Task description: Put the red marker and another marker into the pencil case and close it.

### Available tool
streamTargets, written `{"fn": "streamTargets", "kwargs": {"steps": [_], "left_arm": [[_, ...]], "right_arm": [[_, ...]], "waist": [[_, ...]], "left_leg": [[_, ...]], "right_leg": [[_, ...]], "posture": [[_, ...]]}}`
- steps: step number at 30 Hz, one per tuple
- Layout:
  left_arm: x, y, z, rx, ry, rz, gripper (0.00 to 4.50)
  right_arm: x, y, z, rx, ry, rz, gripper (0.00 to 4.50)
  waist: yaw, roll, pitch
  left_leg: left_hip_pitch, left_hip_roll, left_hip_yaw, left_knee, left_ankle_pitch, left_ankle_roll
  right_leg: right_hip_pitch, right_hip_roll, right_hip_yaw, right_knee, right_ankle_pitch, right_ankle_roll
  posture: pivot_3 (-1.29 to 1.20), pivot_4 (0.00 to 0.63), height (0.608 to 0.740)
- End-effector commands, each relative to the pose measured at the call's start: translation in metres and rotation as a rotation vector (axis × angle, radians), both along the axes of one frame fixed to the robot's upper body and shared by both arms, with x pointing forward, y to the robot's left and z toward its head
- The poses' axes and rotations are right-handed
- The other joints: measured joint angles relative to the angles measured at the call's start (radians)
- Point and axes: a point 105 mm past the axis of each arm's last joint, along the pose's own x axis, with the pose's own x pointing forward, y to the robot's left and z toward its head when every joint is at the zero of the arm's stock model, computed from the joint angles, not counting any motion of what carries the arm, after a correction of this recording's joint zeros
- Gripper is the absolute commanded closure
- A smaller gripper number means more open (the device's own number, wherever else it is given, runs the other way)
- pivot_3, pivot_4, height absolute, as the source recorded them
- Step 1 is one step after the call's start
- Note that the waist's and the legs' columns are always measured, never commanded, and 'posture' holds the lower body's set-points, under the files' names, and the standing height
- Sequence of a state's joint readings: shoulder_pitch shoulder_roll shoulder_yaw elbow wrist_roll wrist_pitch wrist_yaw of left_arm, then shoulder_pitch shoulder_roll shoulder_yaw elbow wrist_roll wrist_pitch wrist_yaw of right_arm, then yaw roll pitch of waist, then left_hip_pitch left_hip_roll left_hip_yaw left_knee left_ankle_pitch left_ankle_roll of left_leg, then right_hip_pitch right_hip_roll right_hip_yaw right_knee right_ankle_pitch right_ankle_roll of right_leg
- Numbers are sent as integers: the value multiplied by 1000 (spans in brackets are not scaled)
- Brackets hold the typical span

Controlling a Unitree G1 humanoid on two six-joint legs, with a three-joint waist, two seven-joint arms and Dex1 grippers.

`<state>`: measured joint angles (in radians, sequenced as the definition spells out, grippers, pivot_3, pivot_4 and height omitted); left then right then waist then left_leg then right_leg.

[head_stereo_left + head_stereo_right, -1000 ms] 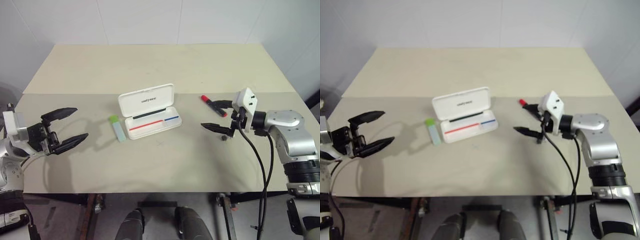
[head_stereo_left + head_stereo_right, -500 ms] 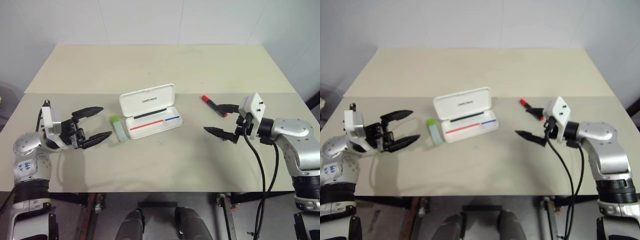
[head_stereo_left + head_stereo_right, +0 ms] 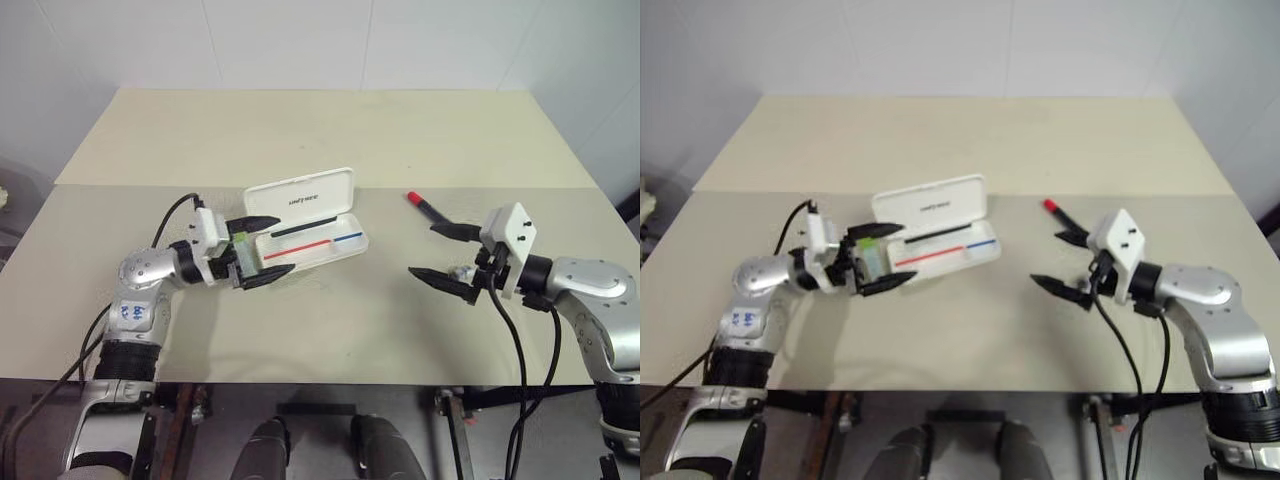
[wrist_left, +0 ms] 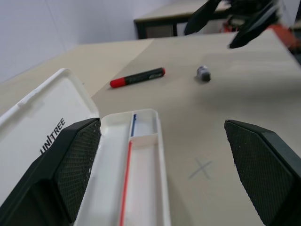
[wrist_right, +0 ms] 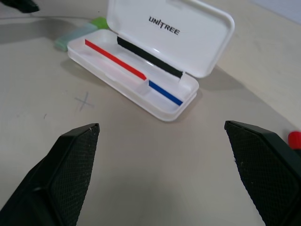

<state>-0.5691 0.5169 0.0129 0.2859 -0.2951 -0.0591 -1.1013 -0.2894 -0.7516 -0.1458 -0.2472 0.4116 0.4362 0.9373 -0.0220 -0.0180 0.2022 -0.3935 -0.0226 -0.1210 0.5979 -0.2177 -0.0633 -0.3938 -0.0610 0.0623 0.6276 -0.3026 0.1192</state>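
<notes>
The white pencil case (image 3: 312, 243) lies open mid-table, lid (image 3: 300, 197) raised at the back, red and blue lines inside. The other marker, a highlighter with a green cap (image 3: 869, 245), lies at the case's left end. My left gripper (image 3: 264, 246) is open and straddles it, one finger on each side; whether it touches I cannot tell. The red marker (image 3: 424, 205) lies right of the case, also in the left wrist view (image 4: 137, 77). My right gripper (image 3: 421, 250) hangs open and empty just nearer than it.
A small dark round bit (image 4: 203, 73) lies on the beige table (image 3: 330, 320) near the right gripper. A pencilled cross (image 5: 84, 100) marks the surface in front of the case. The table's back half (image 3: 320, 130) holds nothing.
My left gripper has swung right across the table and now brackets the highlighter beside the case. My right gripper has drawn back a little from the red marker. Both stay open.
</notes>
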Motion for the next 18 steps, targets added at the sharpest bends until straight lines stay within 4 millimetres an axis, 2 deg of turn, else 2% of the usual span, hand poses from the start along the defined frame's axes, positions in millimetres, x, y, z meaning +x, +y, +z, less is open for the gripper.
{"fn": "streamTargets", "kwargs": {"steps": [1, 4, 9, 18], "left_arm": [[5, -10, -13, 81, 39, -12, 15], [8, -13, -16, 80, 48, -17, 15], [8, -21, -21, 91, 76, -62, 15], [16, -22, -41, 197, 179, -17, 15]], "right_arm": [[-4, -5, 18, 23, -86, -39, 0], [-7, -5, 17, 34, -91, -57, 0], [-24, -5, 7, 44, -51, -52, 0], [-25, -8, 6, 50, -55, -96, 0]], "waist": [[0, 0, 0], [-6, 0, 0], [-3, 0, 0], [-3, 0, 0]], "left_leg": [[0, 0, 0, 0, 0, 0], [0, 0, 0, 0, 0, 0], [0, 0, -1, 0, 0, 0], [0, 0, 0, 2, 1, 1]], "right_leg": [[0, 0, 0, 0, 0, 0], [0, 0, 0, 0, 0, 0], [0, 0, 0, 0, 0, 0], [1, 0, 0, 0, 1, 1]], "posture": [[0, 150, 740], [0, 150, 740], [0, 150, 740], [0, 150, 740]]}}
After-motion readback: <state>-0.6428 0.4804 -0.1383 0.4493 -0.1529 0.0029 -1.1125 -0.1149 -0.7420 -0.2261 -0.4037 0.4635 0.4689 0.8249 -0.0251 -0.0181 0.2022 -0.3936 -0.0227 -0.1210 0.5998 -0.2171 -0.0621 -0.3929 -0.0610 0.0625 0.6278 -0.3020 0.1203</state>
